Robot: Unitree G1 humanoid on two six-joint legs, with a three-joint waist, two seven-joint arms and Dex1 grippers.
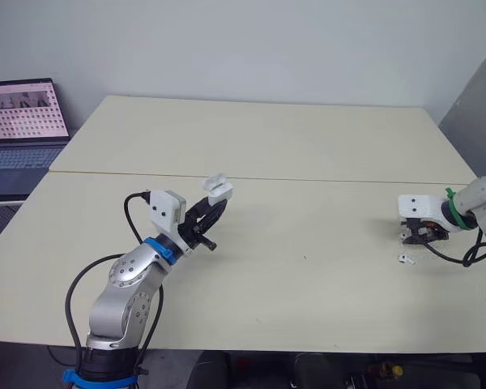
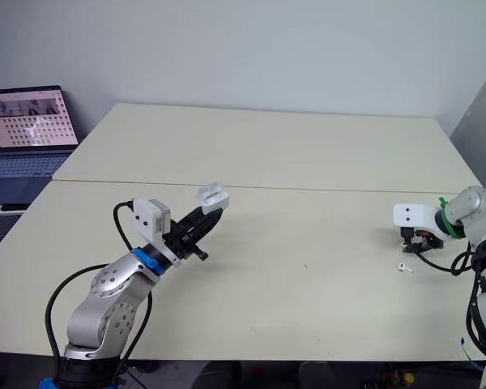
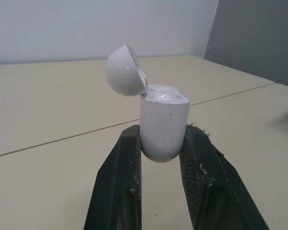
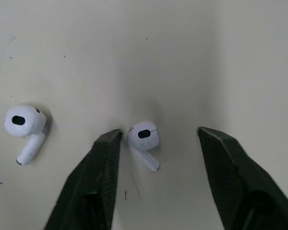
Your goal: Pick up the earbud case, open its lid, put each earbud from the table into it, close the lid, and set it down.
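Left gripper [image 3: 163, 132] clamped on white earbud case [image 3: 163, 122], lid [image 3: 125, 69] open, right gripper [image 4: 159, 130] spread around one earbud [image 4: 144, 135], other earbud [image 4: 22, 122] nearby

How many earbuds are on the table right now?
2. One earbud lies on the table inside the open right pincer; the other earbud lies beside it, outside the pincer.

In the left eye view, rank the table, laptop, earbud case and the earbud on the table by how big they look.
Largest to smallest:
table
laptop, cut off by the picture's edge
earbud case
earbud
The laptop sits farther away, yet plainly looks bigger than the case.
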